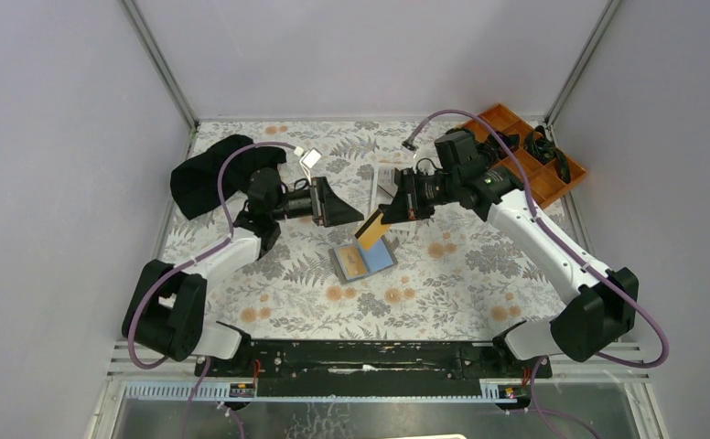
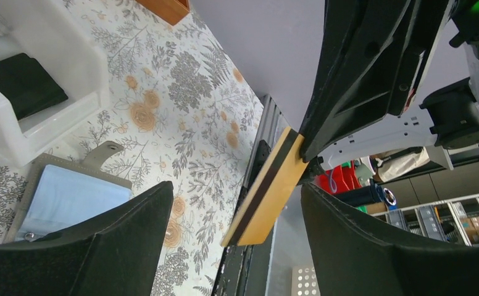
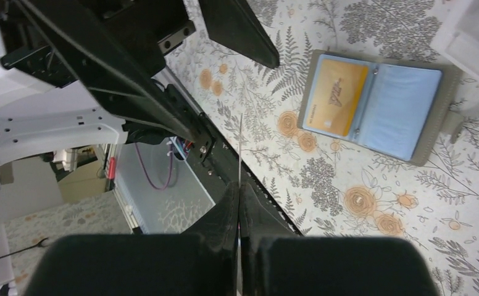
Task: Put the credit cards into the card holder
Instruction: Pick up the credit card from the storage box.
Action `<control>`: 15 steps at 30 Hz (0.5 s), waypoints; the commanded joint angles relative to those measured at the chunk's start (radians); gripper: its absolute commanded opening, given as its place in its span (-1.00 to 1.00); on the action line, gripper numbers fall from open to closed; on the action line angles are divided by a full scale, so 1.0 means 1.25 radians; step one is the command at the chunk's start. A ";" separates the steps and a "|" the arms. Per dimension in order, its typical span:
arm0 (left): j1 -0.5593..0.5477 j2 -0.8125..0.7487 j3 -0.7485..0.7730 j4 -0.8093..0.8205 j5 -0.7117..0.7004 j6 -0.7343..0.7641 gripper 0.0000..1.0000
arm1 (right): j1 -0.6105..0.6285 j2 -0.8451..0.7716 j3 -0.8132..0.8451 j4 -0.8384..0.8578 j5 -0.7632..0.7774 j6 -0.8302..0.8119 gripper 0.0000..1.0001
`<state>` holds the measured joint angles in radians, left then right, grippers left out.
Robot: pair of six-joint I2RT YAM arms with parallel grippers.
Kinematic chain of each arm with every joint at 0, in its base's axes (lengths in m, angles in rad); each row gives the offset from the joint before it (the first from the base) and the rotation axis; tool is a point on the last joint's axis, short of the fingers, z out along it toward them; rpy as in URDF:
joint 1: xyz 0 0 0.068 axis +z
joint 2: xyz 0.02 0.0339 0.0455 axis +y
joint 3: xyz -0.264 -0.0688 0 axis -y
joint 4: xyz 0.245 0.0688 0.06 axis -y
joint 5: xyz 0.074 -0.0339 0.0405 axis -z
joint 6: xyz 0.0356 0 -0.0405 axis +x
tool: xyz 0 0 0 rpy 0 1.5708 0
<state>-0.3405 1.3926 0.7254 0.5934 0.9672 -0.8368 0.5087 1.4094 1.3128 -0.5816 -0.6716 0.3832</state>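
My right fingers [image 3: 229, 216] are pinched shut on one short end of a thin orange-gold plastic card [image 1: 371, 230]. It hangs slanted, free end down. A grey folding card holder [image 1: 363, 261] lies open and flat on the floral-print worktop [image 1: 443, 293], just under that free end and slightly toward the near edge. I can't tell if they touch.

The card's long axis runs from my fingers down toward the holder. One half of the holder already has a second gold card [image 3: 336, 95] slotted in; the other half is bare pale blue. The right arm is nearer and carries the card.

My left fingers [image 2: 113, 240] are spread wide, holding nothing, just beside the card.

My guess for the next move: bring the card between my left fingers and hand it over to them.

Room is tight on the far side. A white walled tray [image 2: 70, 117] sits just beyond the holder, with a dark flat rectangle [image 2: 21, 83] inside, probably another card.
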 commanded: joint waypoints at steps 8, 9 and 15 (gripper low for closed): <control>0.000 0.024 0.014 0.090 0.095 -0.042 0.46 | 0.004 0.040 -0.002 0.063 -0.109 0.029 -1.00; 0.000 0.025 0.014 0.091 0.098 -0.043 0.41 | 0.005 0.045 -0.001 0.066 -0.112 0.030 -1.00; -0.004 0.034 0.005 0.096 0.122 -0.049 0.21 | 0.005 0.066 -0.001 0.090 -0.128 0.041 -1.00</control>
<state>-0.3405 1.4246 0.7254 0.6464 1.0718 -0.8867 0.5087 1.4860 1.3102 -0.5186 -0.7795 0.4164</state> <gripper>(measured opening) 0.626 0.011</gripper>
